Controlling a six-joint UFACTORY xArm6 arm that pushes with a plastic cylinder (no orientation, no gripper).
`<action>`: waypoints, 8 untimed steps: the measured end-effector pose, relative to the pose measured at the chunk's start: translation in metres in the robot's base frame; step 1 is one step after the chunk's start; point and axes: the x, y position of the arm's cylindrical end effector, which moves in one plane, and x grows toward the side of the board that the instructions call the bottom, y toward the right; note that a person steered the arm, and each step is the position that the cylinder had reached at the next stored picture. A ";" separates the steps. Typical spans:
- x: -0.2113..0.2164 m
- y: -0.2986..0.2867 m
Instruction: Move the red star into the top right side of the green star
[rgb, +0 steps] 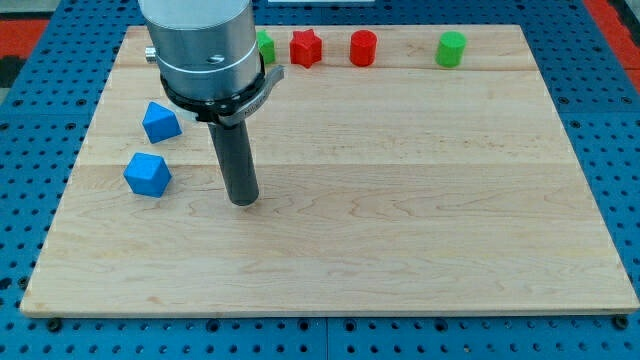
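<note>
While no claw or writing shows, my tip (243, 200) rests well below the red star (306, 47).

A pale wooden board (400, 200) lies on a blue perforated table (40, 100); light is even.

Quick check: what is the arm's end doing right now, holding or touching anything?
My tip: a bare rod with no jaws, holding nothing, touching no block; it stands to the view's right of the two blue blocks, well below the red star.
</note>
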 end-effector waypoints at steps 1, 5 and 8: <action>-0.017 0.034; -0.017 0.034; -0.018 0.026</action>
